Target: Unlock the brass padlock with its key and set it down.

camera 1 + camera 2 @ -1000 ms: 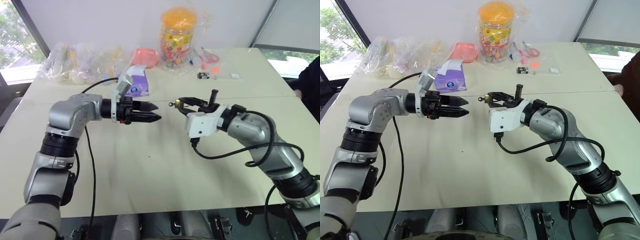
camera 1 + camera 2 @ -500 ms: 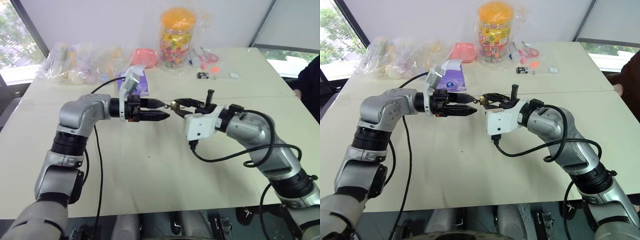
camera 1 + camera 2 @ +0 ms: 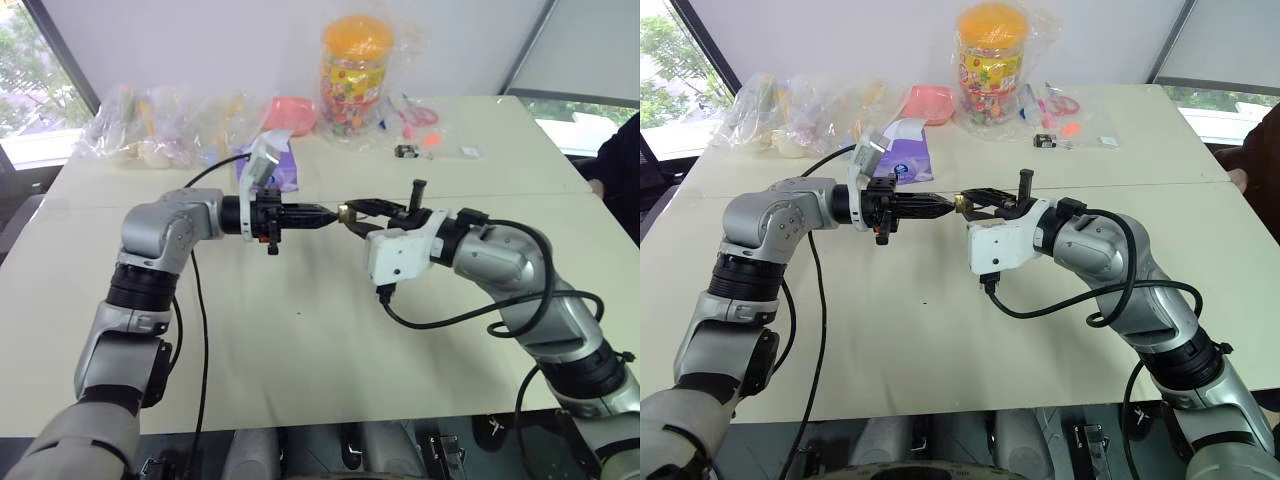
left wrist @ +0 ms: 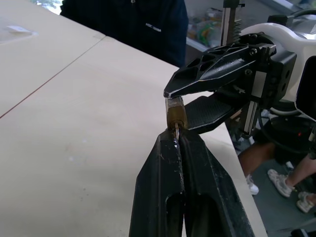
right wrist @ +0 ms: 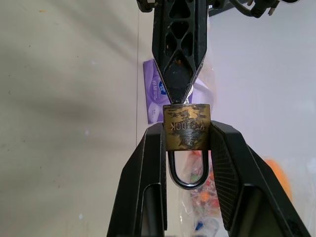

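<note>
The two grippers meet tip to tip above the middle of the table. My right gripper (image 5: 186, 136) is shut on the brass padlock (image 5: 186, 127), its fingers pressing the body's two sides, with the dark shackle hanging between them. The padlock (image 3: 344, 212) shows as a small gold spot between the arms. My left gripper (image 4: 177, 140) points level at the padlock's (image 4: 175, 114) end face, shut on its key (image 4: 176, 132). The key is a thin silvery sliver that runs from the fingertips into the padlock. My left gripper's black fingers (image 5: 178, 59) touch the padlock's far end.
At the table's back stand an orange-lidded jar (image 3: 357, 75), a red tray (image 3: 290, 110), clear plastic bags (image 3: 165, 125) and a purple packet (image 3: 278, 165). A small black-and-white item (image 3: 405, 151) lies near the jar. A person in dark clothing (image 3: 620, 170) is at the right edge.
My left gripper, open a second and half a second ago, has come up to the padlock and shut its fingers at the padlock's end. The right gripper has kept its hold.
</note>
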Available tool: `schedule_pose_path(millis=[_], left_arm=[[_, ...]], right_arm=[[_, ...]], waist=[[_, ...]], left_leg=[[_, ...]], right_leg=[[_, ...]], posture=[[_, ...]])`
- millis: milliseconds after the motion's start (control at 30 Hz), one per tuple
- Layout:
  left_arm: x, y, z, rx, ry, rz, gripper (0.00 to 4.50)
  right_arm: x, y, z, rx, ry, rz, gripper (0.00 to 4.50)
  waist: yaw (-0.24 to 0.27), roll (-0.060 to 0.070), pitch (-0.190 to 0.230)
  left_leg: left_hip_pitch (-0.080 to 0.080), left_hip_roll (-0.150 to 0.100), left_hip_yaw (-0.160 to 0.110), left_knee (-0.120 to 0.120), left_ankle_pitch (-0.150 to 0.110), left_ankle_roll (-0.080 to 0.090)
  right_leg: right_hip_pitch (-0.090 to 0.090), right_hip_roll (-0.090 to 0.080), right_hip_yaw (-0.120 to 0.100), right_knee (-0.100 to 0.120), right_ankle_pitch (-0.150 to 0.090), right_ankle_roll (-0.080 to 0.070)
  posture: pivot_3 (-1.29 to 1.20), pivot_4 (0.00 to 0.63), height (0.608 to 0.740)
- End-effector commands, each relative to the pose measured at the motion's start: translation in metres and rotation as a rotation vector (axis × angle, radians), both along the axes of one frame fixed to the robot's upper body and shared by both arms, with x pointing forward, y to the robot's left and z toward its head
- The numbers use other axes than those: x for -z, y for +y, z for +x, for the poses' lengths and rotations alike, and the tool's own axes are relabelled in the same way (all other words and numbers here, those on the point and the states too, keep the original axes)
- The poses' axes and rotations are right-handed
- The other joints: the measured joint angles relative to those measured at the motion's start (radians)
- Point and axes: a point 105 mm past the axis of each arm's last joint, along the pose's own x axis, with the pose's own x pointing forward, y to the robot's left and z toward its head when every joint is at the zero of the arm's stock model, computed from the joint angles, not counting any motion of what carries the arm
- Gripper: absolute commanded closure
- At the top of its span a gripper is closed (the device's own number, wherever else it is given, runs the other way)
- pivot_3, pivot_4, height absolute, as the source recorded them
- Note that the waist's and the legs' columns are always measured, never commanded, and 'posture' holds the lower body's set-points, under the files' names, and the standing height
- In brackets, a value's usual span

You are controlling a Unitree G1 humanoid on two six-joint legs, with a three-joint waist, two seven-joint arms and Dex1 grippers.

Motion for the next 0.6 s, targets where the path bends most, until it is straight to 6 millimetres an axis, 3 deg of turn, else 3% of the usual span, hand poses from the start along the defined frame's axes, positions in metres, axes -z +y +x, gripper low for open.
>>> schedule_pose_path(millis=[33,600], left_arm=[[-0.011,-0.001,-0.002,0.008,-0.075,-0.010,4.47],[-0.004,-0.014,-0.009,0.063,-0.512,0.112,4.47]], right_arm=[[-0.017,0.006,-0.011,-0.042,-0.064,0.023,3.85],[-0.013,0.008,-0.015,-0.066,0.002,0.009,3.85]], waist=[[0.000,0.000,0.000],[0.001,0.000,0.000]], left_leg=[[0.000,0.000,0.000,0.000,0.000,0.000],[0.000,0.000,0.001,0.000,0.000,0.000]], right_leg=[[0.000,0.000,0.000,0.000,0.000,0.000],[0.000,0.000,0.000,0.000,0.000,0.000]], posture=[[0.00,0.150,0.740],[0.00,0.150,0.740]])
